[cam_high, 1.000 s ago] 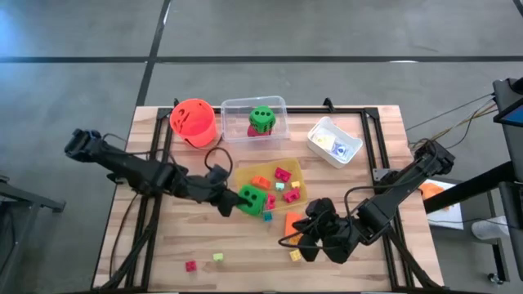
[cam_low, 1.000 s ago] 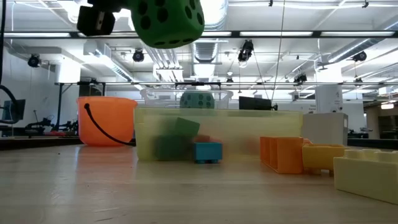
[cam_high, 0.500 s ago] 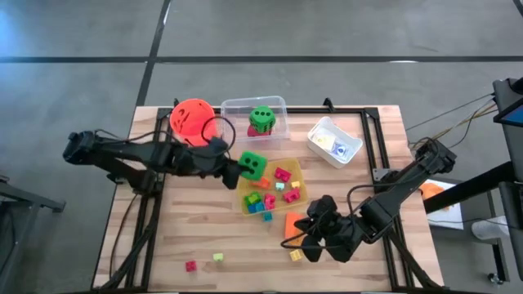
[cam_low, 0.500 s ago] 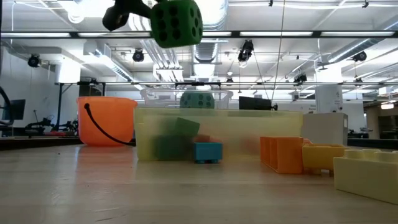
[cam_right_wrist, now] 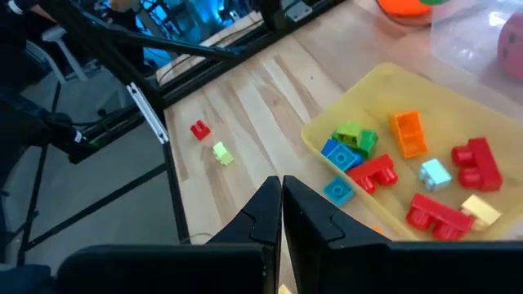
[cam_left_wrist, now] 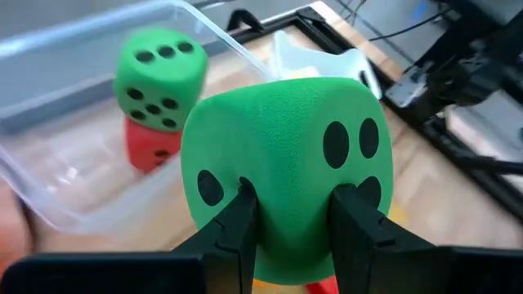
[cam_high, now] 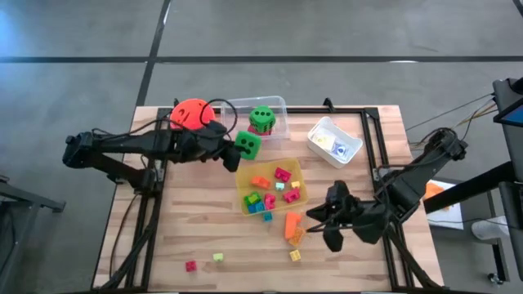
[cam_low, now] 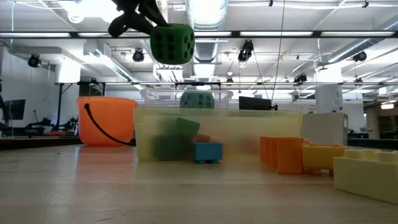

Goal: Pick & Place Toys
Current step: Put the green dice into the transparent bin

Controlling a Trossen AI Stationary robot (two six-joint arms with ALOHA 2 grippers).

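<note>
Green die (cam_high: 248,144) aloft, pinched in the left gripper (cam_high: 233,149)
Fingers (cam_left_wrist: 242,222) squeeze its sides beside the clear tray (cam_high: 278,104); right gripper (cam_right_wrist: 281,196) closed, empty, above the table (cam_high: 229,237)

— What does the left pincer (cam_left_wrist: 290,237) have?

— A green dotted die (cam_left_wrist: 286,159), squeezed between its two dark fingers (cam_left_wrist: 237,233); the foam dents where they press. Three black dots show on the face toward three o'clock.

— Anything behind it?

— A clear tray (cam_left_wrist: 98,73) toward ten o'clock. Inside it a second green die (cam_left_wrist: 158,77) sits on top of a red block (cam_left_wrist: 151,147), touching it.

— And further round?

— A white tray (cam_left_wrist: 327,61) at about one o'clock, on the wooden worktop (cam_left_wrist: 445,196). Dark frame bars and cables lie toward two o'clock.
</note>
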